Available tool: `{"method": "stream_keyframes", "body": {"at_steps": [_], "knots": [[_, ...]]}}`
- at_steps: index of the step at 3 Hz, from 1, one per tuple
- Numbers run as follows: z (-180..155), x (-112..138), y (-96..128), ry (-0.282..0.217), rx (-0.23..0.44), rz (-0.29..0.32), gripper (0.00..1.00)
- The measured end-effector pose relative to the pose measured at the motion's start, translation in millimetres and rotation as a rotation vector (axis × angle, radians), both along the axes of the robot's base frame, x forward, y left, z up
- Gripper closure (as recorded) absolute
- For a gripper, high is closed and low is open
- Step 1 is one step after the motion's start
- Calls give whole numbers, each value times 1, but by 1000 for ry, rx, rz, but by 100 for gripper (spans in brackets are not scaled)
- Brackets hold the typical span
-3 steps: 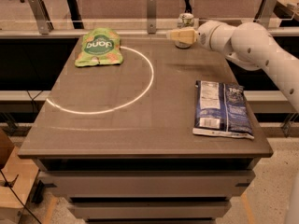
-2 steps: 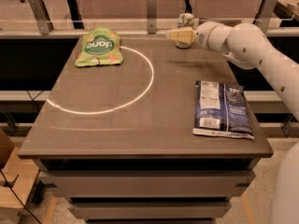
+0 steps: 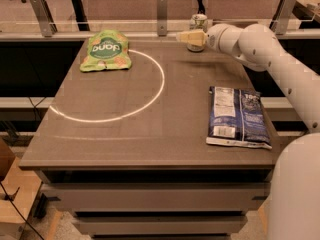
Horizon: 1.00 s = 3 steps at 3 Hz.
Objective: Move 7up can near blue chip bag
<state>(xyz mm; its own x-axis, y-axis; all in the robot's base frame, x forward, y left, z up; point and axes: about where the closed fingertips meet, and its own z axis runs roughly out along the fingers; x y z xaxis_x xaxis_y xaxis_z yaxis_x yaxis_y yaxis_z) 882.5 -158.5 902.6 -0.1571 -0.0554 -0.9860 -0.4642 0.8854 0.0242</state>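
Observation:
The 7up can point(image 3: 198, 21) stands upright at the far edge of the table, right of centre, white and silvery with green marks. My gripper point(image 3: 188, 36) reaches in from the right and sits at the can, covering its middle; only the can's top and base show. The blue chip bag point(image 3: 237, 116) lies flat near the right edge of the table, well in front of the can, with its white label panel on the left side.
A green rounded snack bag point(image 3: 105, 51) lies at the far left of the table point(image 3: 125, 139). A white circle line point(image 3: 150, 96) is marked on the tabletop. A rail with metal posts point(image 3: 161, 13) runs behind the table. My arm point(image 3: 280, 69) spans the right side.
The gripper stays at the can, almost unmoved. More of my arm's lower part shows at the bottom right. The can and both bags have not moved.

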Motion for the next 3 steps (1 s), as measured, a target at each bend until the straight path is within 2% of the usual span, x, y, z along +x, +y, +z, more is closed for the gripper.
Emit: {"method": "stream_keyframes", "body": {"at_steps": [1, 2, 3], "knots": [[-7, 10, 1, 8, 15, -10, 0], [-9, 17, 1, 10, 25, -21, 19], [-8, 20, 2, 4, 29, -23, 42]]}}
